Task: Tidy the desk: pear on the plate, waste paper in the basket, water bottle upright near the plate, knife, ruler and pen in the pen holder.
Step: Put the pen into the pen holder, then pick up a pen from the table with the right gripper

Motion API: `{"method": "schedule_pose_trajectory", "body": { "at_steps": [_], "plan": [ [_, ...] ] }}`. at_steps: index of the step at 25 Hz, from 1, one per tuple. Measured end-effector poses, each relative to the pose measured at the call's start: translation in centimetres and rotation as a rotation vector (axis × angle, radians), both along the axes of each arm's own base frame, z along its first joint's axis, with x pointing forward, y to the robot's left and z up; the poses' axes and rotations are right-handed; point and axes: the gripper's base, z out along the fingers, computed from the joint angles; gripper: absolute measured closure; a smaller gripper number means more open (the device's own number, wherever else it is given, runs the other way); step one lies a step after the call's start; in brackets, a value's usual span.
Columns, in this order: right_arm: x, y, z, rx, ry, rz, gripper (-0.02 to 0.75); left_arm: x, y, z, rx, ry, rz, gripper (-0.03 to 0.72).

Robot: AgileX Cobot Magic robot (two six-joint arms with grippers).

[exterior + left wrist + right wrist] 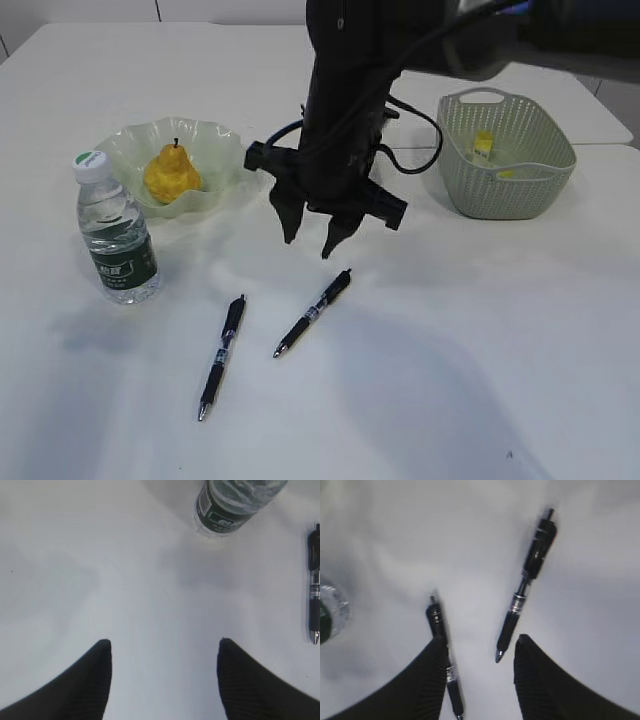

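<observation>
The pear (172,173) lies on the pale green plate (215,135) at the back left. Just in front of the plate, the water bottle (115,235) (235,505) stands upright. Two black pens (222,355) (314,312) lie on the white desk (450,330). My right gripper (310,240) (481,640) hangs open just above them, nothing between its fingers; in the right wrist view its left finger hides part of one pen (445,655), and the other pen (527,582) lies ahead. My left gripper (165,641) is open and empty over bare desk. The pen holder, knife and ruler are out of view.
The sage green basket (505,150) stands at the back right with a small yellow scrap (484,143) inside. A black cable loops in the air beside the right wrist. In the left wrist view a pen (314,590) lies at the right edge.
</observation>
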Motion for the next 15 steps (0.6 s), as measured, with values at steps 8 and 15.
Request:
{"method": "schedule_pose_trajectory", "body": {
  "at_steps": [8,15],
  "plan": [
    [0.5,-0.3,-3.0,-0.082,0.072,-0.171,0.402,0.1,0.0,0.0,0.000,-0.006,0.001,0.223],
    [0.9,-0.4,-4.5,-0.117,0.079,-0.231,0.402,0.1,0.0,0.1,0.000,-0.016,0.002,0.223]
  ]
}}
